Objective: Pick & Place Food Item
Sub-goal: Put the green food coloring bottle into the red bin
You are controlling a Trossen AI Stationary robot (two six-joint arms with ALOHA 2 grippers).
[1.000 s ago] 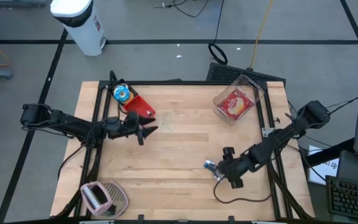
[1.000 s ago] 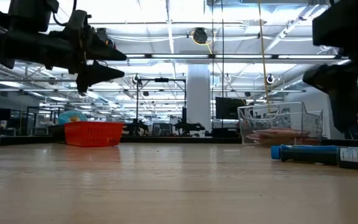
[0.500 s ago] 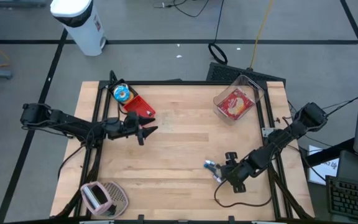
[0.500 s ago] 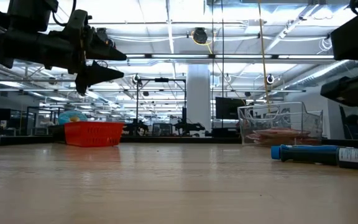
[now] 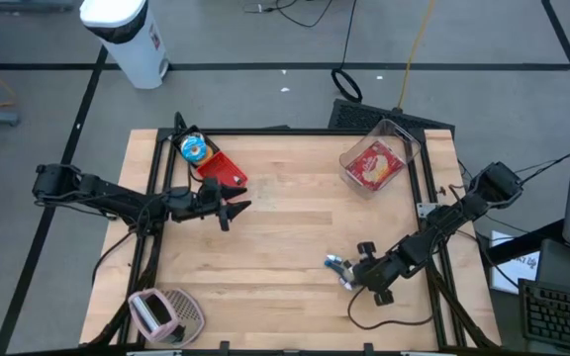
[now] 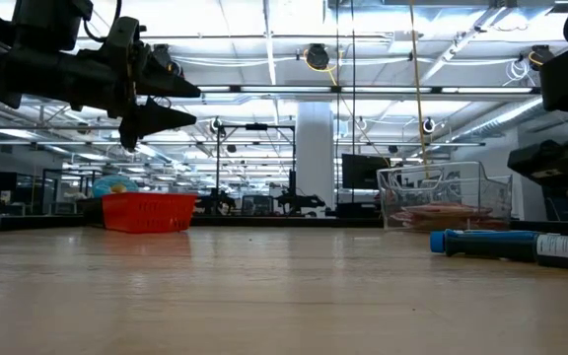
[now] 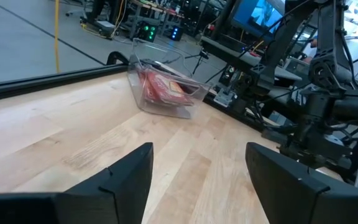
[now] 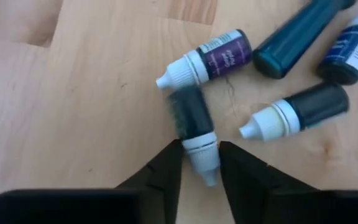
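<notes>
Several small dropper bottles [image 8: 272,74] lie on their sides on the wooden table a little right of and nearer than its middle. One is a dark green bottle with a white cap [image 8: 190,115]. My right gripper [image 8: 200,146] slants down over them and is shut on that bottle [image 5: 349,274]. My left gripper [image 5: 236,210] hangs level and open above the table's left side, beside a red basket [image 5: 223,170]; its fingers [image 7: 129,174] hold nothing. A clear bin with a red food packet [image 5: 374,163] stands at the far right. My right gripper has the green bottle's white cap end [image 8: 201,163] pinched between its two fingers [image 8: 166,171]. The fingers come slanting down from above and lie along the bottle. The bottle lies on its side on the table.
A blue round item [image 5: 194,148] sits by the red basket at the far left. A pink object [image 5: 164,314] lies at the near left corner. A black frame rail [image 5: 428,208] runs along the table's right edge. Bare wood fills the middle [image 5: 295,227].
My right gripper has sunk toward the dropper bottles and shifted a little toward the table's near edge, sliding out to the right in the low view. My left gripper has kept still.
</notes>
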